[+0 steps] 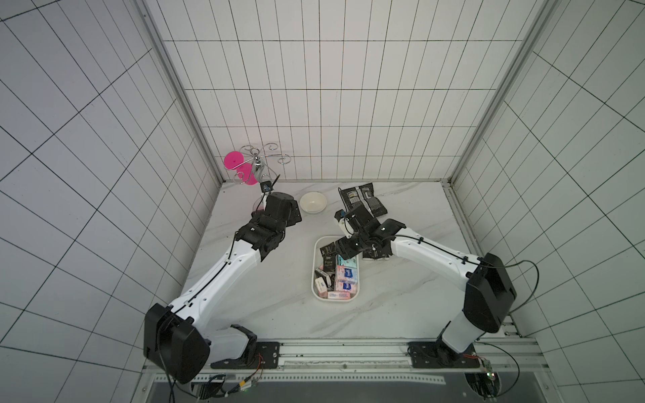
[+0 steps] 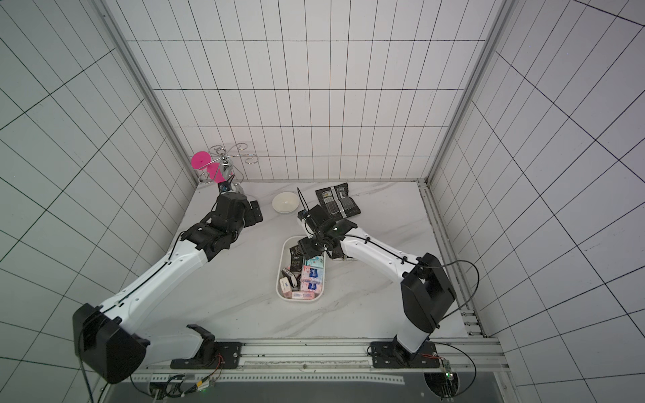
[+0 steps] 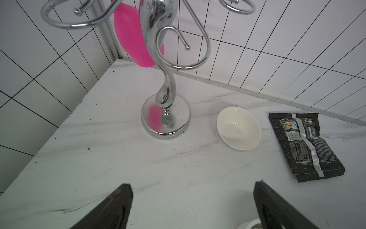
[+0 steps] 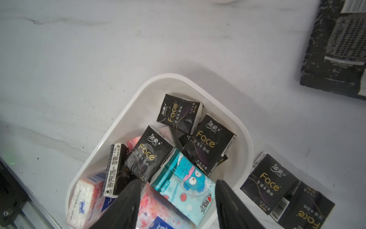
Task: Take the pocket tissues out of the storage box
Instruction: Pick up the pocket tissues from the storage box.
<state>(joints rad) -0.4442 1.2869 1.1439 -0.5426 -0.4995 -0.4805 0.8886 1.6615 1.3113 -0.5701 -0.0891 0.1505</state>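
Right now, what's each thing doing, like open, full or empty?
storage box, holds many packets.
pocket tissues, most inside, two black ones out beside it.
right tool, open, empty.
teal packet, inside, below the right tool.
left tool, open, empty.
white bowl, upright, empty.
black foil pouch, lying flat.
chrome stand, upright, pink cup hanging.

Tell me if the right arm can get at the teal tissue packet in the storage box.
Probably yes: the right end effector hangs open just over the teal tissue packet, which lies uppermost in the storage box, uncovered.
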